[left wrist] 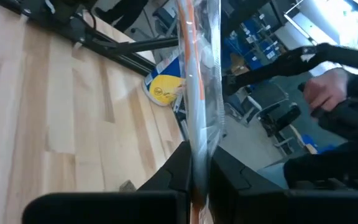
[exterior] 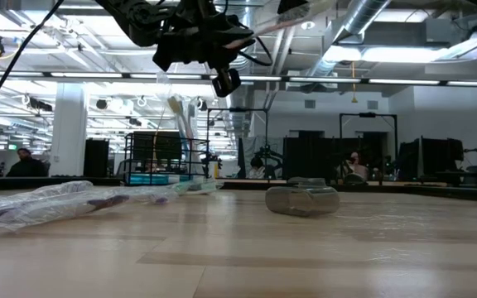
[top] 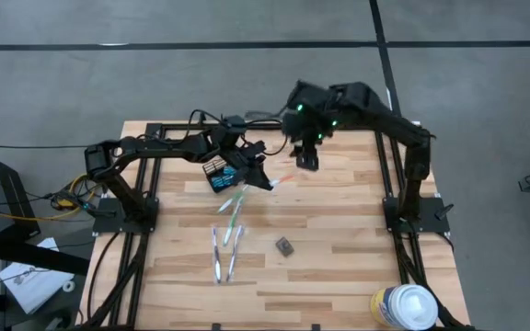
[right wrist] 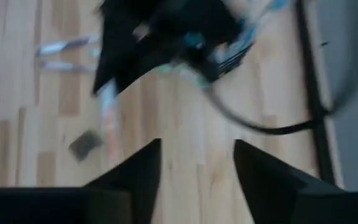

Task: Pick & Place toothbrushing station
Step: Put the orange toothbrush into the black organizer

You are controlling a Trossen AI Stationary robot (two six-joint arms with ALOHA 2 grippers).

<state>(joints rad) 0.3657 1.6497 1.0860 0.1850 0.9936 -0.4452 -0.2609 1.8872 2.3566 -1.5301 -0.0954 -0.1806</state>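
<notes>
The black wire-mesh caddy (top: 219, 173) stands on the table at the far middle, with blue inside; it also shows in the low view (exterior: 157, 161). My left gripper (top: 263, 176) is just right of it, shut on a clear-wrapped orange-and-white toothbrush (left wrist: 197, 81). Two wrapped toothbrushes (top: 236, 204) slant out from the caddy's near side; whether they lean in it, I cannot tell. Two more (top: 224, 254) lie flat nearer the front. My right gripper (top: 308, 158) hovers open and empty (right wrist: 197, 155) to the right of the left gripper, above the table. My left gripper pinches the wrapped toothbrush between its two fingers (left wrist: 180, 163), on a stretch of the wrapper (left wrist: 197, 146) along its length. The brush runs out ahead along the fingers. It is lifted clear of the table, its free end (top: 286, 178) pointing toward the right gripper.
A small dark grey block (top: 284, 245) lies right of the flat toothbrushes. A large white round canister (top: 403, 306) stands at the near right corner. The black frame rails (top: 389, 175) run along the table's sides. Bare wood lies at the near middle.
</notes>
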